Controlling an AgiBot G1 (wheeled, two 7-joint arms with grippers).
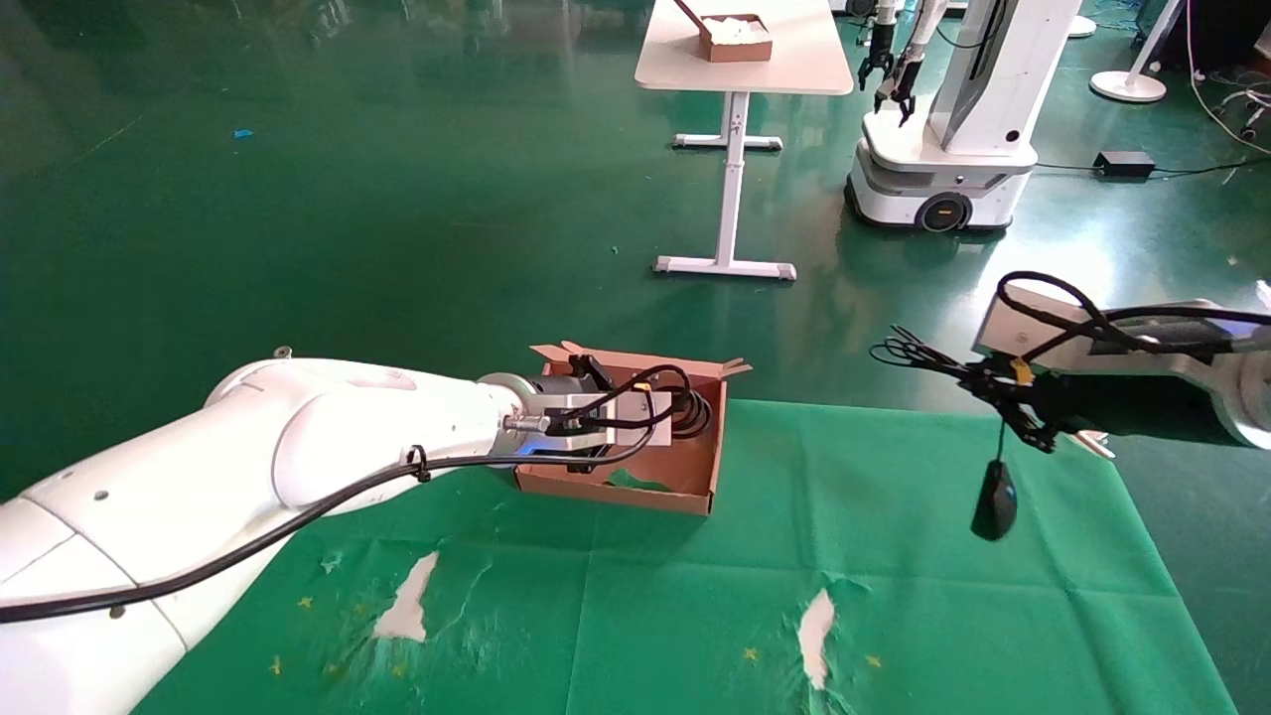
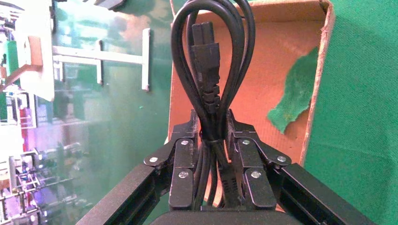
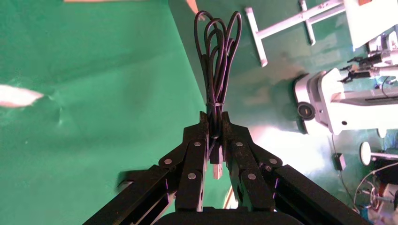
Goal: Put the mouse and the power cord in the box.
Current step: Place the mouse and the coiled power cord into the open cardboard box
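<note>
My left gripper [image 2: 211, 117] is shut on the power cord [image 2: 211, 56], whose thick black loops and plug hang over the floor of the brown box [image 2: 263, 70]. From the head view this gripper [image 1: 635, 417] is inside the box [image 1: 616, 489], with the power cord [image 1: 690, 412] near its right wall. My right gripper [image 1: 993, 382] hovers to the right of the box, shut on the mouse's thin bundled cable [image 3: 217, 56]. The black mouse [image 1: 995, 500] dangles from that cable above the green cloth. A USB plug [image 3: 216, 164] sits between the fingers of the right gripper [image 3: 214, 117].
The green cloth [image 1: 894, 596] covering the table has white tears [image 1: 407, 596]. A scrap of green [image 2: 295, 91] lies in the box. Beyond stand a white table [image 1: 745, 70] carrying a small brown box [image 1: 735, 38] and another robot [image 1: 943, 129].
</note>
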